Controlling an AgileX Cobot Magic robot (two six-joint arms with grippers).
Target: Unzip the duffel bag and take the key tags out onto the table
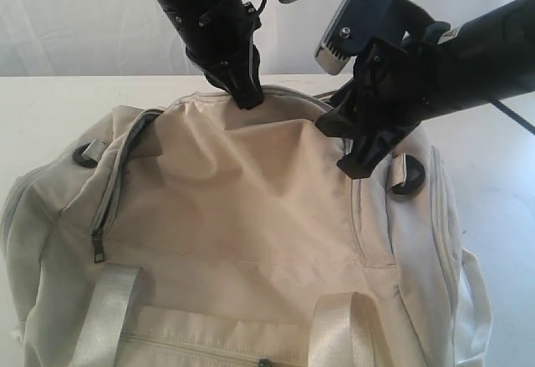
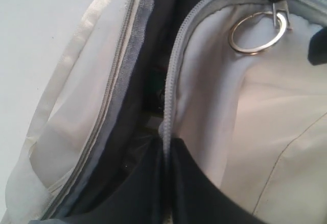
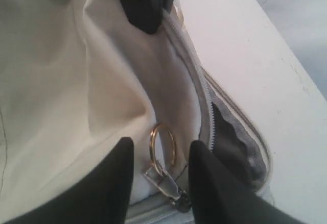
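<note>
Since the left gripper (image 1: 248, 98) is clamped on the rear edge of the duffel bag's (image 1: 251, 208) top flap, the fabric is held taut for the zip. The right gripper (image 3: 161, 143) has its jaws apart, one finger either side of the gold ring pull (image 3: 151, 145), gripping nothing. It would do best to close on the flat metal tab (image 3: 161, 177) under the ring, then draw along the teeth, away from the left's hold. Dark lining (image 3: 230, 142) shows through the part-open gap. No key tags are clearly visible; presumably they lie inside the bag on the table (image 1: 50, 108).

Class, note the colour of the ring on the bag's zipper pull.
Gold; the ring shows best in the right wrist view.
</note>
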